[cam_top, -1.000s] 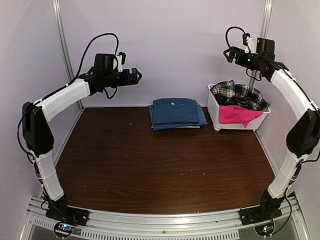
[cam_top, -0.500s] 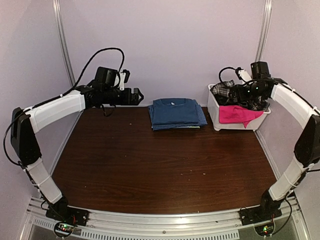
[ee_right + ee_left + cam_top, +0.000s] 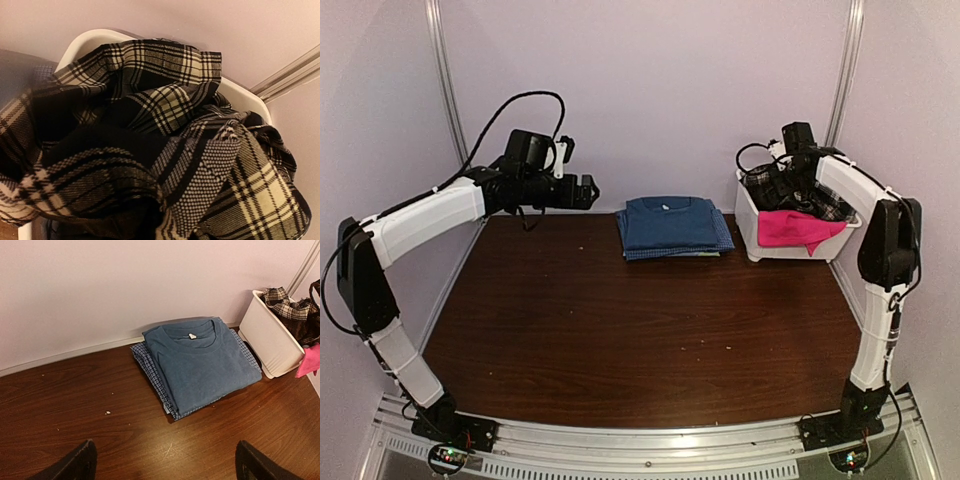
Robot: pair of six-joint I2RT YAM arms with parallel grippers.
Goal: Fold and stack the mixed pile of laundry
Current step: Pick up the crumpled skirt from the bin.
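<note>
The mixed laundry pile lies in a white bin [image 3: 748,228] at the back right: a black-and-white plaid shirt [image 3: 812,192] on top and a bright pink piece [image 3: 788,228] hanging over the front rim. My right gripper [image 3: 776,184] is pushed down into the plaid shirt [image 3: 165,140]. Cloth fills the right wrist view and hides the fingers. A folded dark blue T-shirt [image 3: 670,222] tops a stack at the back centre, over a blue checked piece [image 3: 150,366]. My left gripper [image 3: 588,190] hangs open in the air left of the stack, holding nothing.
The bin [image 3: 270,340] stands against the back wall, close to the right wall and a metal post [image 3: 844,70]. The stack [image 3: 200,362] sits near the back wall. A few crumbs [image 3: 107,412] dot the brown table [image 3: 620,330].
My right arm has come down from high above the bin into the plaid shirt. The left arm has lowered a little and drawn back slightly to the left.
</note>
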